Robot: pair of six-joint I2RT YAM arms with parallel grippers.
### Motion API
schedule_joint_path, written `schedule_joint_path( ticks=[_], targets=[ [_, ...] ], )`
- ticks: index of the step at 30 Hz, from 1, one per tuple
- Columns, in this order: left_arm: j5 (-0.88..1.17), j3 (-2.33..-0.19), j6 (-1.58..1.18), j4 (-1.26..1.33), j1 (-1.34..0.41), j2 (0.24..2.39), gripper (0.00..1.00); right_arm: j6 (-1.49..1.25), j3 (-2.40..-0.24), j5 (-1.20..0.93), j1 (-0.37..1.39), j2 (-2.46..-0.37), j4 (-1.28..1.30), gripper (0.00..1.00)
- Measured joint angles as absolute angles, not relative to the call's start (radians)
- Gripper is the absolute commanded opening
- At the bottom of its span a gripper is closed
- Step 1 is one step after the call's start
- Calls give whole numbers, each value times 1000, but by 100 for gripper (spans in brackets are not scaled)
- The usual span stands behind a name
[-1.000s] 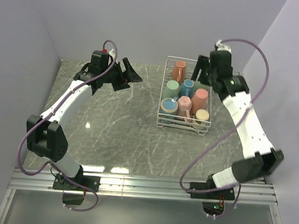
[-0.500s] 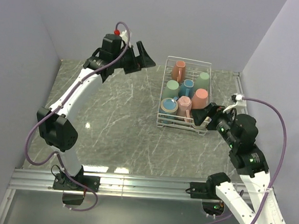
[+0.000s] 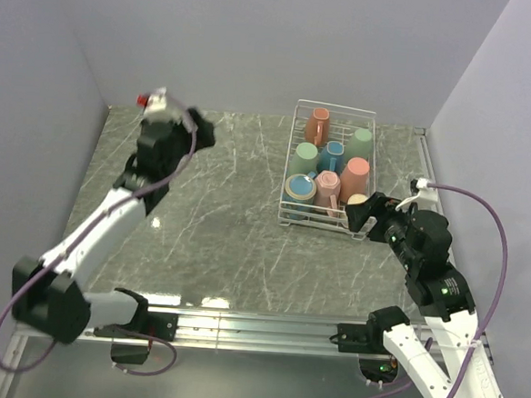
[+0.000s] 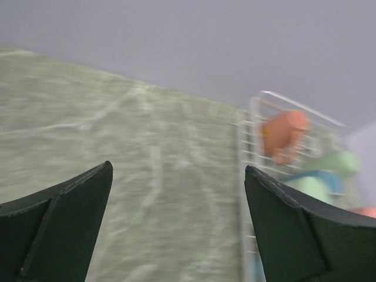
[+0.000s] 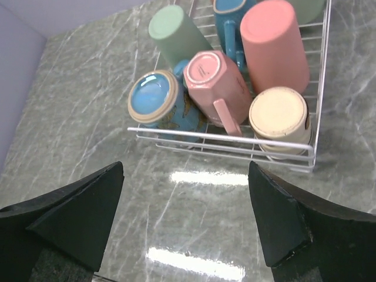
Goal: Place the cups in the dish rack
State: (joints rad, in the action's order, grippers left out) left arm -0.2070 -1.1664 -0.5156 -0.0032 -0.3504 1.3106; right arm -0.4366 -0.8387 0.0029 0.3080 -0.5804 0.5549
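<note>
rack: white wire dish rack [image 3: 340,125] with thin grid bars and low sides, on the grey-green marbled stone bench [image 3: 210,213] toward its far right corner, longer side running along the right edge.
cups: eight small handled cups, all inside the rack, packed close.
cups, far-edge side: salmon cup [image 3: 317,125], looks to lie on its side; pale green cup [image 3: 360,142] on the right-edge side.
cups, middle: green cup [image 3: 307,154], teal-blue cup [image 3: 331,154], and tall salmon-pink cup [image 3: 355,176] with its closed end up.
cups, near-edge side: blue cup with tan rim [image 3: 299,189], pink eight-sided cup [image 3: 327,189], and cream cup [image 3: 359,204], which is closest to the right edge. In the right wrist view blue touches pink, and the pink handle points at the near rail, just beside the cream one.
left fingers [image 3: 200,131]: released, spread wide with nothing between them. They are raised over the far left part of the bench, well apart from the rack. The left wrist view is blurred, with the rack and the salmon cup on its right side.
right fingers [image 3: 363,213]: released, spread wide with nothing between them. They hover over bare bench just on the near-edge side of the rack, close to the right edge, touching neither rack nor cups. The cream cup is the nearest one.
reflections: bright light patches on the bench, in front of the rack's near rail.
</note>
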Motion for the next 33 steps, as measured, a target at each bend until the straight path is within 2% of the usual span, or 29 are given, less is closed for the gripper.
schedule_joint_path(
  ticks=[3,9,14,19,20,22,27,30,33],
  targets=[
    [-304,-898,-448,142,-314,1157,99,-434,-835,-9,312,-573,561,93],
    [-373,-666,-308,302,-167,1107,99,-425,-824,-110,319,-591,551,91],
    [-324,-458,-259,477,-34,1135,99,-402,-820,-198,325,-607,554,89],
    [-255,-368,-224,658,-19,1283,99,-400,-781,-199,327,-576,526,89],
    [-243,-356,-221,698,-19,1311,99,-400,-762,-186,328,-554,510,89],
    [-227,-339,-211,768,-19,1356,99,-414,-693,-146,328,-489,441,98],
    [-186,-322,-191,918,-14,1444,99,-429,-487,71,328,-295,240,100],
    [-151,-288,-178,1024,-9,1451,99,-401,-447,198,328,-337,146,100],
    [-124,-262,-175,1089,-6,1464,99,-344,-441,315,328,-464,50,100]
  ],
)
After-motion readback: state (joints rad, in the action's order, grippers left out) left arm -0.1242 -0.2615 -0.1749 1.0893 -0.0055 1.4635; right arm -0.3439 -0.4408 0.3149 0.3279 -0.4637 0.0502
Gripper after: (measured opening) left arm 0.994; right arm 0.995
